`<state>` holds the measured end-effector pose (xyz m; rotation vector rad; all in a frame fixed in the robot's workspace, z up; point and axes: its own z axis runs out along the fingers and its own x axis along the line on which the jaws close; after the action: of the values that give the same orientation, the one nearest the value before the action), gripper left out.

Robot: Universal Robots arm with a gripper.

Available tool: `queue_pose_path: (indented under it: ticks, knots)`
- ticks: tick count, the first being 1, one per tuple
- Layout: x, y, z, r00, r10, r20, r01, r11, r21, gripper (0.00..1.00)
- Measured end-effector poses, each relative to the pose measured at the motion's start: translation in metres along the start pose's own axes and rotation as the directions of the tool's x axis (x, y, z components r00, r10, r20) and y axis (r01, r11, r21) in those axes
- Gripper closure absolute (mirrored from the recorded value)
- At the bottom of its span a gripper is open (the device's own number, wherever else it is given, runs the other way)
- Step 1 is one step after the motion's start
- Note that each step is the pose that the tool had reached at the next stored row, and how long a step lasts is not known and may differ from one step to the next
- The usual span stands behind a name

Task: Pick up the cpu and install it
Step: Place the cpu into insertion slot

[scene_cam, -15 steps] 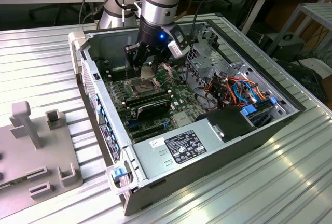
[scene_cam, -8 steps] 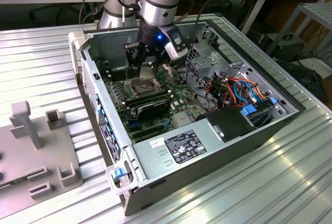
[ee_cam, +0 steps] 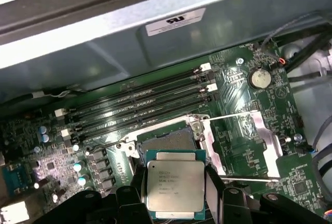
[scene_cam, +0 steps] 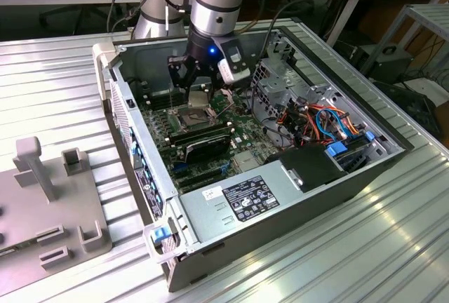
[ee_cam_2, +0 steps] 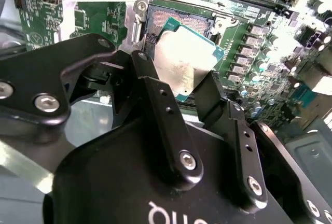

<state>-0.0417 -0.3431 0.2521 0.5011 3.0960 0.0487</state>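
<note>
We see the open computer case (scene_cam: 133, 131) lying on its side on the ribbed metal table (scene_cam: 49, 71), with its green motherboard (scene_cam: 242, 142) exposed. The gripper (ee_cam_2: 181, 92) hangs over the board inside the case. The socket (ee_cam: 171, 140) lies uncovered, its metal frame (ee_cam: 241, 141) swung open beside it. The gripper's two black fingers (ee_cam_2: 150, 86) pinch the cpu (ee_cam: 175, 186) by opposite edges, silvery top up. The cpu overlaps one edge of the socket, and we cannot tell whether it touches.
</note>
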Motion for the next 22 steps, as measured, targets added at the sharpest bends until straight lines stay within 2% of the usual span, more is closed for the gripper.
queue_pose_path:
  ticks: [5, 8, 12, 22]
  knots:
    - [0.0000, 0.0000, 0.0001, 0.9988, 0.050, 0.0021, -0.050, 0.9988, 0.0013, 0.45]
    - [0.0000, 0.0000, 0.0001, 0.9963, 0.085, 0.0037, -0.085, 0.9964, 0.0024, 0.45]
    - [0.0000, 0.0000, 0.0001, 0.9941, 0.108, 0.0048, -0.108, 0.9941, 0.0033, 0.45]
    - [0.0000, 0.0000, 0.0001, 0.9855, 0.169, 0.0088, -0.170, 0.9855, 0.0070, 0.45]
